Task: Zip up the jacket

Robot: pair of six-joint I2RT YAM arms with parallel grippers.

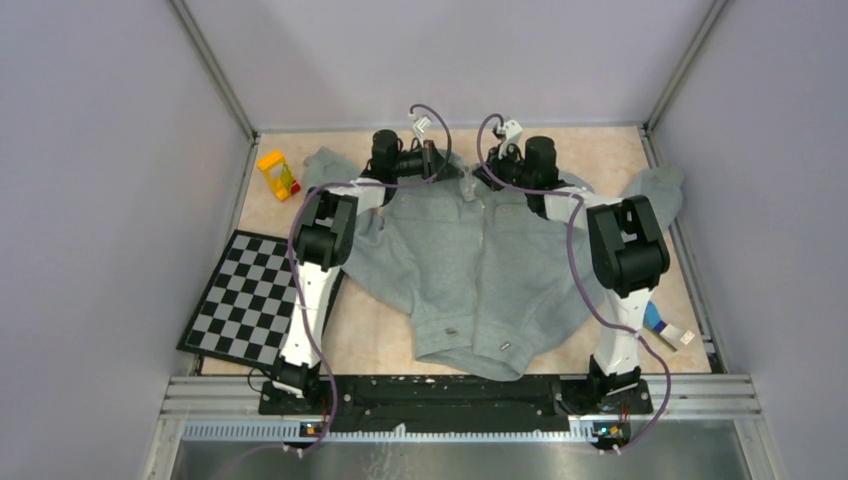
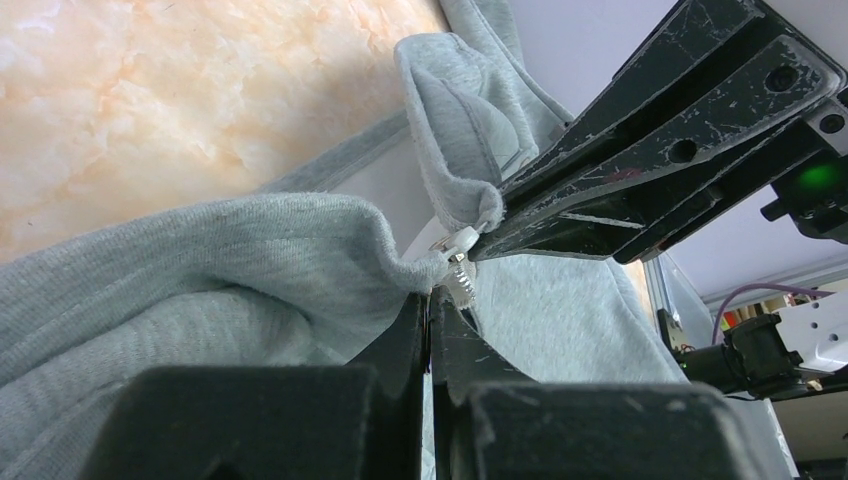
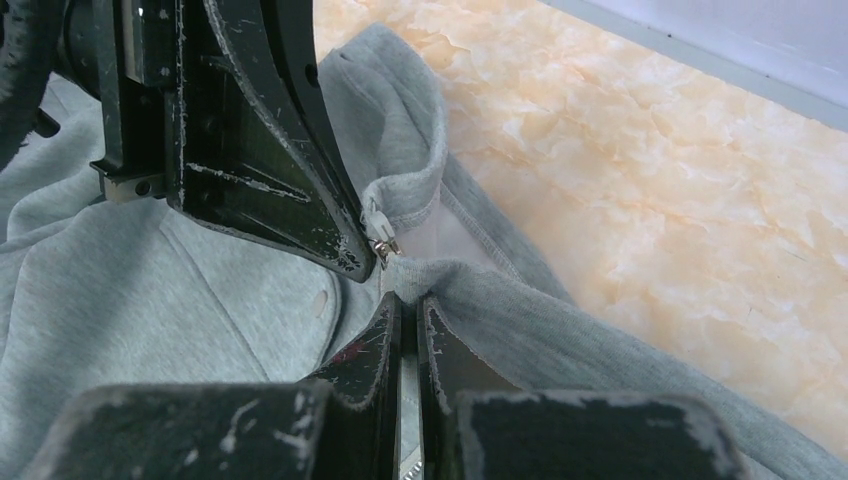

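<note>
The jacket [image 1: 480, 270] lies on the table [image 1: 620, 160], checkerboard [image 1: 245, 295] to its left, a toy block [image 1: 277, 174] behind the checkerboard.

Plain lilac-grey walls [image 1: 90, 200] enclose the peach marbled bench [image 1: 600, 150] on three sides; a metal rail [image 1: 715, 392] lines its near edge.

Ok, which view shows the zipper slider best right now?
Right wrist: the zipper slider shows clear against the collar, beside the left tool. Left wrist shows it partly buried in fabric folds. Top external: too small to tell.
</note>
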